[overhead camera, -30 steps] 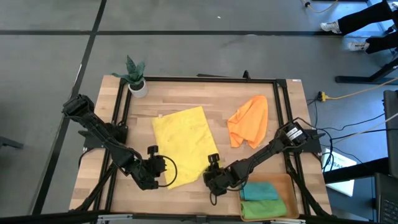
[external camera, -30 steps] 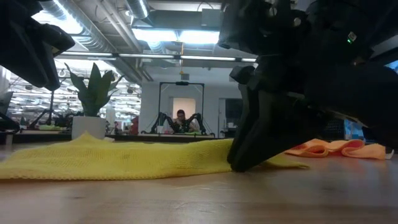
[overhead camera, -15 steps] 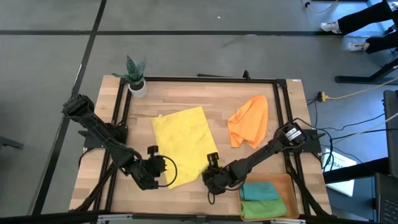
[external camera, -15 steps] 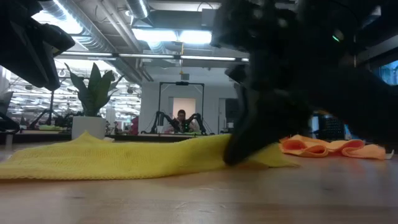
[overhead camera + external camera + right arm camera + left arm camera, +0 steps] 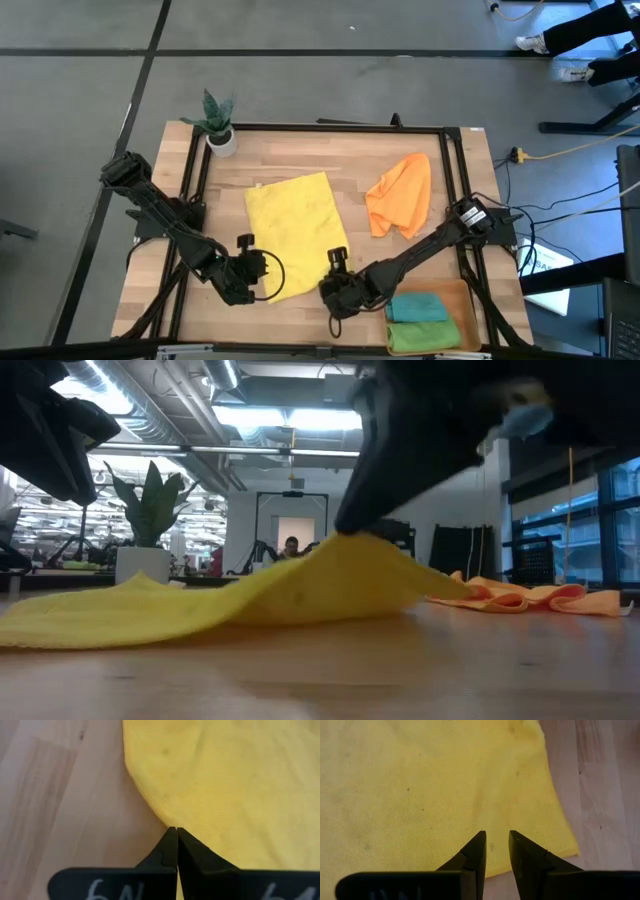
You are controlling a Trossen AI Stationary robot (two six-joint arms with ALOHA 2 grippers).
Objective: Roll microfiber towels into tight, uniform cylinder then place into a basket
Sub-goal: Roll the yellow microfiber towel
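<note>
In right claw (image 5: 173, 831): yellow towel (image 5: 235, 780) (corner raised)

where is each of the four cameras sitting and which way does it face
High view: above the table, looking straight down; both arms show, with the left gripper and the right gripper at the yellow towel.
Low view: at table-top height, looking level across into the room; the right arm's dark bulk lifts the towel's corner.
Left wrist view: on the left wrist, looking down past its parted fingers.
Right wrist view: on the right wrist, its fingers shut on the towel's edge.
All four views share the yellow towel.
</note>
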